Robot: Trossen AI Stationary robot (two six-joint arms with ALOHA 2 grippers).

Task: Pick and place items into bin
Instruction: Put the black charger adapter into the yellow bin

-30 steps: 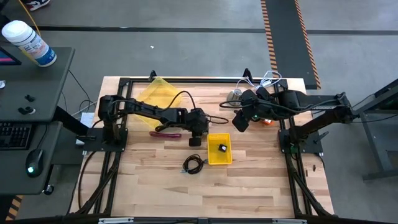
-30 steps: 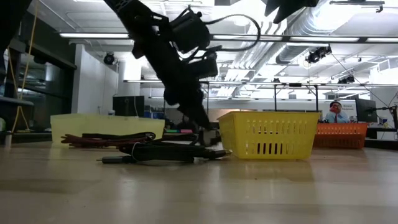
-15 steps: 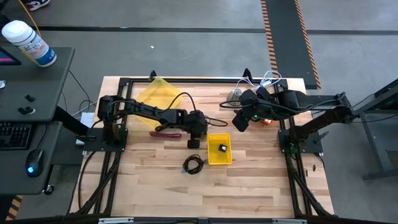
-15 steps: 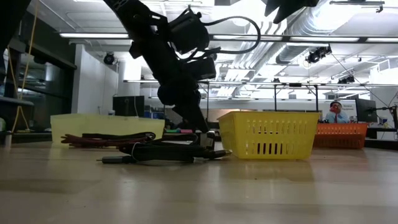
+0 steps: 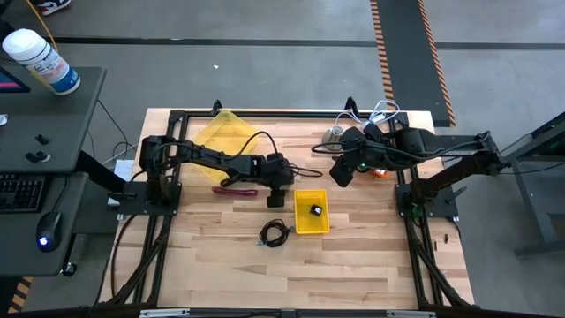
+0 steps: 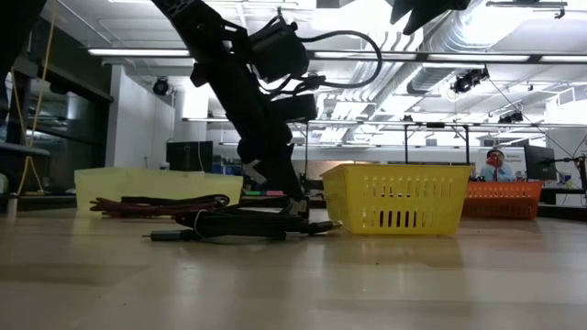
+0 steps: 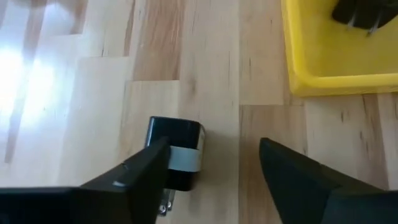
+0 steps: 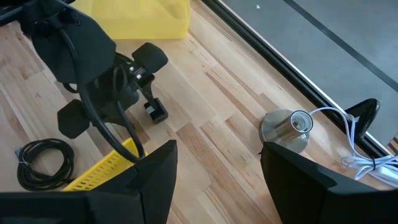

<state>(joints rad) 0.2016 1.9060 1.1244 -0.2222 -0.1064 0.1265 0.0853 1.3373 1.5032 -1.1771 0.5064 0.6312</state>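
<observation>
Left end effector (image 7: 214,171), fingers apart, straddles small black block (image 7: 176,152) lying on tabletop (image 7: 87,93); block looks light, rigid, best pinched across flat sides.

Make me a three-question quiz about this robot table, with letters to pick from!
1. Where is the coiled black cable?
A. inside the small yellow plastic bin
B. on the wooden table beside the bin
C. held by a gripper

2. How many small black blocks lie in the small yellow plastic bin?
A. one
B. three
C. none

3. How are the left gripper's fingers?
A. shut on the cable
B. open
C. shut, holding nothing

Answers: 1 B, the high view shows it lying on bare wood outside the bin. 2 A, one small black block sits inside. 3 B, the left wrist view shows a wide gap, with another black block on the table.
</observation>
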